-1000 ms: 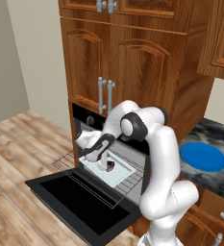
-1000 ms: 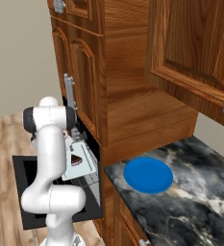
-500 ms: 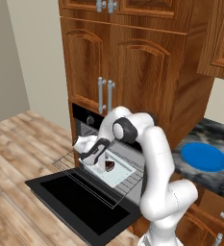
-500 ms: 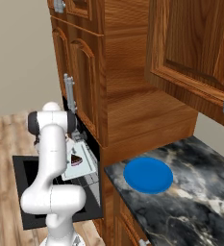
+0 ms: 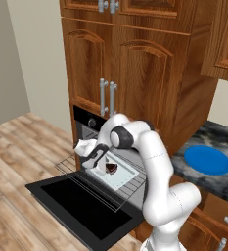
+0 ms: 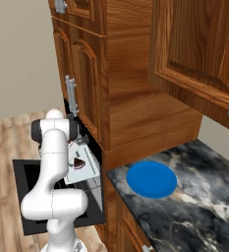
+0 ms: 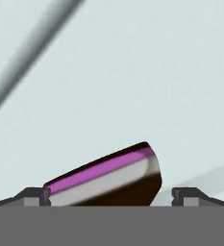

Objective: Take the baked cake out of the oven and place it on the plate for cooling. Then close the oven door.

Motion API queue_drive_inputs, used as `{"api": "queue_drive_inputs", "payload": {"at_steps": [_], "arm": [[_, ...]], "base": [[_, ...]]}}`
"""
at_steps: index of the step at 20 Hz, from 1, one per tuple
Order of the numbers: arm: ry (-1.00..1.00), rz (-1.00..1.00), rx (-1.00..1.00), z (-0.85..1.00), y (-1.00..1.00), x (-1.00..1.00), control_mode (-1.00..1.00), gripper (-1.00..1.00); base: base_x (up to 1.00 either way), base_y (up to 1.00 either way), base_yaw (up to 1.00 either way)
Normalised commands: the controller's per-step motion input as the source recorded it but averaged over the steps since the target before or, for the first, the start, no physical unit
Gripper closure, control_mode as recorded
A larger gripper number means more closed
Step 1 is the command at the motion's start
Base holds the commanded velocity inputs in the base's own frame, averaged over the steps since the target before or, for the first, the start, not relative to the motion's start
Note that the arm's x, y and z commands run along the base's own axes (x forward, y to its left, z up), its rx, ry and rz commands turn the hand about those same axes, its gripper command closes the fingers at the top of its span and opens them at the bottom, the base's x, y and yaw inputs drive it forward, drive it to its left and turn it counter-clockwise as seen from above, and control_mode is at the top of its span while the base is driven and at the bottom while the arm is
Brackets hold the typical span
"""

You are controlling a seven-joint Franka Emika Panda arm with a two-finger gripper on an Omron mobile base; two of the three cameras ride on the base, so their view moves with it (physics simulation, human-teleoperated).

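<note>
My end effector (image 5: 104, 165) hangs open over the baked cake (image 7: 108, 180) on the pale tray (image 5: 121, 172). Its fingertips (image 7: 34, 196) straddle the slice. The oven door (image 5: 81, 208) lies open.

Two flanking base views; close hand view.
</note>
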Motion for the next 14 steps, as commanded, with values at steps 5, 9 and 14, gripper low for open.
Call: {"api": "queue_drive_inputs", "payload": {"at_steps": [5,9,14], "arm": [[0.01,0.00,0.00,-0.24,0.00,0.16,-1.00,-1.00],[0.03,0.00,0.00,-0.20,0.00,0.08,-1.00,-1.00],[0.01,0.00,0.00,-0.07,0.00,-0.02,-1.00,-1.00]], "base": [[0.00,0.00,0.00],[0.00,0.00,0.00],[0.00,0.00,0.00]]}}
